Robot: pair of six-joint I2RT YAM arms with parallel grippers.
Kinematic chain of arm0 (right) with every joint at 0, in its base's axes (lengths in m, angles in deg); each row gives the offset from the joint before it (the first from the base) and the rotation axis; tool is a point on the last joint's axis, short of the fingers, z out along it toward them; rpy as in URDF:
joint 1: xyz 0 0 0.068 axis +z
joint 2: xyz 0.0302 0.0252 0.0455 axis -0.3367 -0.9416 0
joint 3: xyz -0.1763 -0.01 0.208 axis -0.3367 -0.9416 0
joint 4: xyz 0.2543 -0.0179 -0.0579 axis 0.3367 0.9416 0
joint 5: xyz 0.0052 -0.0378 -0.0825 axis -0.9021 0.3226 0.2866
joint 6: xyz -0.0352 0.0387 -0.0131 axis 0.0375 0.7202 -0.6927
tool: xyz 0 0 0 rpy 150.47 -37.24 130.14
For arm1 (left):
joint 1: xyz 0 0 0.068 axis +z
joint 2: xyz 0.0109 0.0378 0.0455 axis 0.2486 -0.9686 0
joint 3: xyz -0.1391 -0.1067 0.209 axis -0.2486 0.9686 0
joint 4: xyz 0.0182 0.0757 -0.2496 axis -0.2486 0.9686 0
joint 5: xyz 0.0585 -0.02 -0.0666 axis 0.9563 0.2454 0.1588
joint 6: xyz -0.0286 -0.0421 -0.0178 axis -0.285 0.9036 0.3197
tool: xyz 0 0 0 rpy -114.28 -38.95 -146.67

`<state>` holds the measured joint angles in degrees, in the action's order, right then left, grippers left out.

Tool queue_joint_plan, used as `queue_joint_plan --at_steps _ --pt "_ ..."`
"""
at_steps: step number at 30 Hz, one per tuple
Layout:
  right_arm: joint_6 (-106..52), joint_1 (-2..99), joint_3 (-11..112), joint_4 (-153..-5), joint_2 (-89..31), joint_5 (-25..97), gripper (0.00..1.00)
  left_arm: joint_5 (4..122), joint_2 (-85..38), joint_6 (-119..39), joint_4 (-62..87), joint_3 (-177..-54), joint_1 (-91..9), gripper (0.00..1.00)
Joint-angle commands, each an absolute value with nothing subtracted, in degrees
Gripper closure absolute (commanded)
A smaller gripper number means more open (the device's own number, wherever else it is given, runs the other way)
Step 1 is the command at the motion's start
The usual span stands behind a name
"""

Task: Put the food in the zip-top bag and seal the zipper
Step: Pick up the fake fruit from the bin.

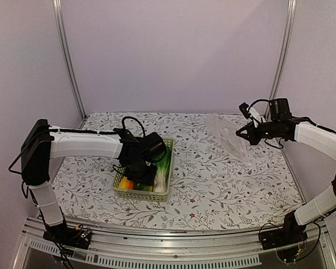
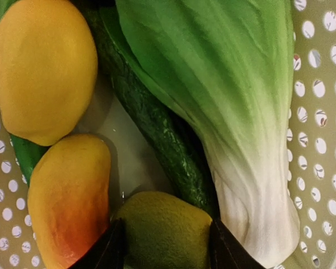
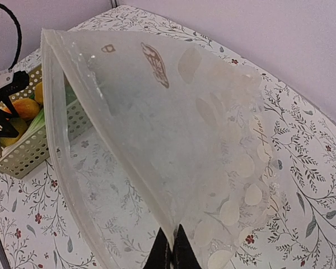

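**A:** Which step is this?

**B:** The first pick, I'd judge. The left claw (image 2: 165,242) is down in the basket (image 2: 319,112), with a finger on each side of a dull green fruit (image 2: 163,221). I cannot tell whether they grip it or only flank it.

**A:** And the other food?

**B:** All ahead of that claw. A smooth yellow lemon (image 2: 42,67) and an orange-blushed mango (image 2: 67,202) lie to its left. A dark, pebbly cucumber (image 2: 157,134) runs up the middle. To the right is a ribbed bok choy (image 2: 229,112), leaf-green fading to a waxy white stalk.

**A:** The bag?

**B:** It is well apart from the left claw, across the table (image 1: 224,185). The right claw (image 3: 171,250) has its fingers pressed together on the edge of the bag (image 3: 157,129) and holds it up. It is thin, clear, crinkly film with white dots. Its mouth gapes toward the basket, with the zipper (image 3: 55,112) strip running along that edge, unsealed.

**A:** Next?

**B:** Squeeze firmly, then lift clear of the perforated wall and carry across. The limp mouth will likely need holding wide.
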<state>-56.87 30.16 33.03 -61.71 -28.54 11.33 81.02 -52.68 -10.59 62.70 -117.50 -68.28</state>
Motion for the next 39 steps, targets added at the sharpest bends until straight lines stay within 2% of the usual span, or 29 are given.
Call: queue_joint_plan --at_steps 1,2,4,5,7,10,15,17,26,34,39 --pt "-57.19 30.13 32.36 -61.53 -29.27 10.56 1.0 78.06 -53.04 -11.27 67.46 -118.35 -68.37 0.51" --pt "-57.11 30.12 32.43 -61.45 -29.32 10.48 1.0 77.53 -52.58 -11.28 67.75 -118.21 -68.64 0.47" --pt "-57.17 30.1 32.47 -61.22 -29.37 10.41 1.0 77.7 -51.28 -11.07 68.41 -118.04 -69.36 0.28" --pt "-57.17 30.05 32.52 -61.18 -29.27 10.39 1.0 77.92 -50.59 -10.93 68.58 -117.79 -69.65 0.24" --pt "-57.26 30.07 32.53 -61.15 -29.12 10.38 0.99 77.84 -49.34 -10.79 68.64 -116.96 -70.01 0.23" --pt "-57.52 30.11 32.45 -61.04 -28.91 10.28 0.99 77.94 -48.43 -10.35 68.36 -114.39 -70.48 0.26" --pt "-57.87 30.01 32.18 -61.07 -28.3 9.86 0.99 78.43 -48.03 -10.17 66.41 -111.73 -71.04 0.39" --pt "-58.03 30.05 32.06 -60.94 -28.02 9.92 0.99 79.16 -48.07 -10.38 65.02 -110.84 -71.2 0.39" --pt "-59.95 30.07 31.77 -60.51 -28.22 12.31 1.0 82.34 -47.76 -11.74 60.44 -109.02 -72.95 0.6" --pt "-58.81 30.07 32.42 -60.73 -29.49 12.91 0.99 89.97 -39.31 -9.36 61.81 -110.45 -75.66 0.61" --pt "-57.17 30.05 35.34 -58.33 -30.79 13.69 1.0 94.67 -36.58 -10.63 60.92 -115.5 -76.66 0.62"
